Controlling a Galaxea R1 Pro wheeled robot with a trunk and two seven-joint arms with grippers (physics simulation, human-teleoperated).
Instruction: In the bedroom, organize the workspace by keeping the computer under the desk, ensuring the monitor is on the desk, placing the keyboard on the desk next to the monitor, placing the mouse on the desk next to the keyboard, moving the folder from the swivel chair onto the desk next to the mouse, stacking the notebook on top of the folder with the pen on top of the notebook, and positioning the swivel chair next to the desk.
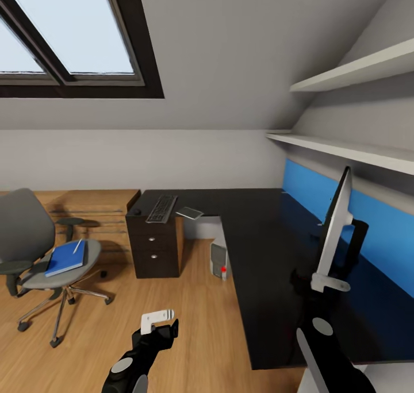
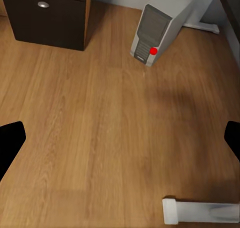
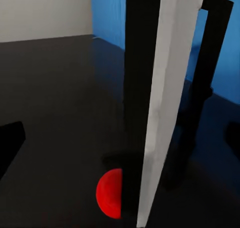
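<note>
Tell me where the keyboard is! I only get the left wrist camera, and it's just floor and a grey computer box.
Observer: The keyboard lies on the desk, above the black drawers.
Operator: Where's the spinny chair?
Observer: The swivel chair stands on the floor off to the left, apart from the desk.
Operator: Anything on it?
Observer: A flat blue book on the seat, with a white pen on top.
Operator: And the other hand?
Observer: The right hand is at the monitor, fingers open around its edge.

One monitor (image 1: pixel 336 223), one keyboard (image 1: pixel 162 208), one swivel chair (image 1: pixel 40 254), two shelves (image 1: pixel 351 71).
</note>
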